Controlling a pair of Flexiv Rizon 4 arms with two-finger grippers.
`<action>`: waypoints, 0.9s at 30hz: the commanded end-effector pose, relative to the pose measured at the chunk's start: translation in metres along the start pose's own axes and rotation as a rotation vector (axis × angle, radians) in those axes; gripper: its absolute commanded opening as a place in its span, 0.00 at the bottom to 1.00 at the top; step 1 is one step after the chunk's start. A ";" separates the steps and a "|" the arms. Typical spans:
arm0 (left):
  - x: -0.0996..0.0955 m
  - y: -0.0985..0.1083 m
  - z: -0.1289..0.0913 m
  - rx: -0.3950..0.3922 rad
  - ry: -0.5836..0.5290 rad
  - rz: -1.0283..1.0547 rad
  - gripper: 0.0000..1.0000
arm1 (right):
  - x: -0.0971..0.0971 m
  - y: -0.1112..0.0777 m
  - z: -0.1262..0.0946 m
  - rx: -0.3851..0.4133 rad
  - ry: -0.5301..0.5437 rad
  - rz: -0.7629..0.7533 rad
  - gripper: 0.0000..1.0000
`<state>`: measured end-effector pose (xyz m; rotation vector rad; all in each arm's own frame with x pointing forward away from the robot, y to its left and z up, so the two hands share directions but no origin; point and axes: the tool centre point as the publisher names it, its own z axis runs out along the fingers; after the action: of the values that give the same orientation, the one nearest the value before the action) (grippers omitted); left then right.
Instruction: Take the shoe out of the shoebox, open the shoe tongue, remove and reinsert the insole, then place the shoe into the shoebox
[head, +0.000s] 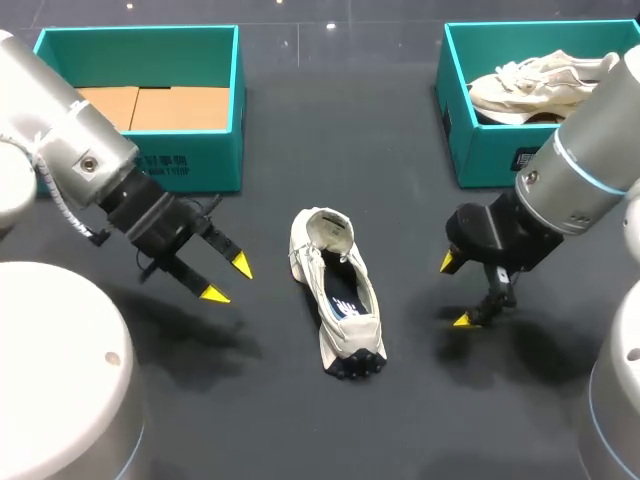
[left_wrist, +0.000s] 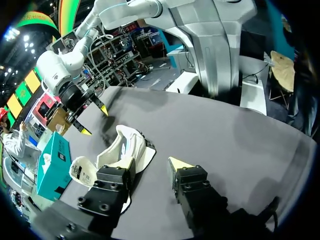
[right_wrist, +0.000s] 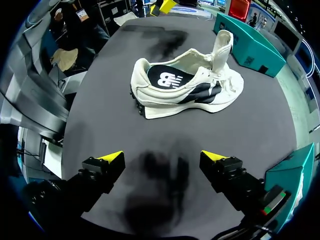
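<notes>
1. Two grippers, L part open, R spread wide, both w/ nothing held: L gripper (head: 227, 279) hangs left of the shoe (head: 335, 300), R gripper (head: 455, 292) right of it, neither touching it.
2. Shoe is cream, sits on its sole on the dark table (head: 300, 430), outside both boxes, btwn the two grippers. Heel end is nearest the robot.
3. Tongue (right_wrist: 222, 47) stands up off the shoe's opening; dark insole (right_wrist: 167, 77) lies inside the shoe.
4. L wrist view: shoe (left_wrist: 125, 147) is just ahead of the L gripper (left_wrist: 152, 164), partly hidden behind one finger. R gripper (left_wrist: 94, 120) hangs beyond the shoe.
5. R wrist view: shoe (right_wrist: 185, 90) lies side-on ahead of the R gripper (right_wrist: 163, 157), only table btwn the tips.
6. Left shoebox (head: 200, 160), teal, beyond the shoe to its left, holds brown cardboard (head: 150, 107).
7. Right shoebox (head: 485, 155), teal, beyond the shoe to its right, holds a second pale shoe (head: 540, 85).
</notes>
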<state>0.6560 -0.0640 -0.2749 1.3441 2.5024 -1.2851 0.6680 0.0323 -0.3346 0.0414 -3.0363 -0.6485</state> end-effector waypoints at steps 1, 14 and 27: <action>0.006 -0.004 -0.016 -0.006 0.007 0.005 0.41 | 0.013 -0.013 -0.018 0.008 -0.017 0.003 1.00; 0.015 -0.006 -0.044 -0.035 0.122 0.039 0.37 | 0.029 -0.043 -0.033 0.044 -0.023 0.006 1.00; 0.002 -0.005 -0.066 -0.001 0.224 0.081 0.00 | 0.029 -0.043 -0.033 0.044 -0.023 0.006 1.00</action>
<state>0.6682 -0.0181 -0.2254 1.6427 2.5476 -1.1716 0.6433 -0.0211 -0.3220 0.0276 -3.0680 -0.5887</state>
